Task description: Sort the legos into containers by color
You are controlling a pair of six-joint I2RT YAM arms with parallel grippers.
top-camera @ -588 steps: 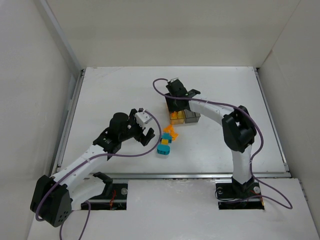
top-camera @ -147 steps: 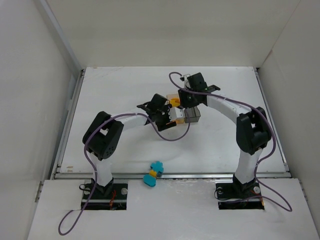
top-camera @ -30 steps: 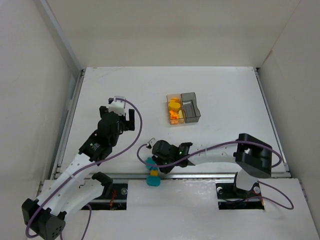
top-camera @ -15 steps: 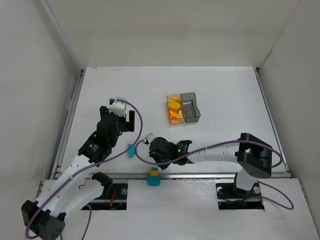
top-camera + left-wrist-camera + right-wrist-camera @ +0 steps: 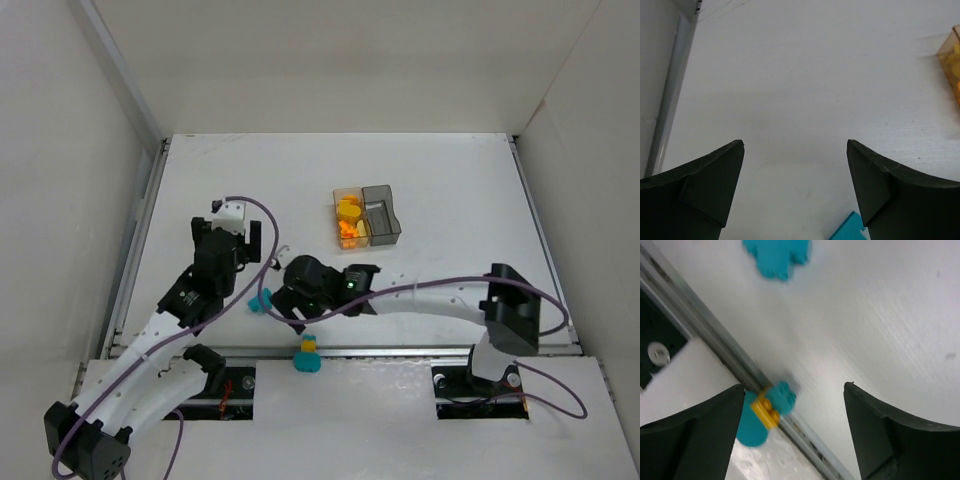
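The joined containers stand at the back middle: the orange bin (image 5: 347,220) holds orange and yellow legos, the grey bin (image 5: 382,213) sits to its right. A loose teal lego (image 5: 260,300) lies on the table between the two grippers. A teal and yellow lego cluster (image 5: 308,355) rests on the front rail. My left gripper (image 5: 230,240) is open and empty above the table; the teal lego's corner (image 5: 850,229) shows by its right finger. My right gripper (image 5: 293,300) is open and empty, with the cluster (image 5: 767,407) and the teal lego (image 5: 777,255) below it.
A metal rail (image 5: 400,351) runs along the table's front edge, with a white ledge (image 5: 685,385) beyond it. The orange bin's edge (image 5: 951,60) shows at the far right of the left wrist view. White walls enclose the table.
One teal lego has gone from beside the cluster at the front rail leftwards onto the table. My right gripper has moved left and towards the rail. The left arm shifted slightly.
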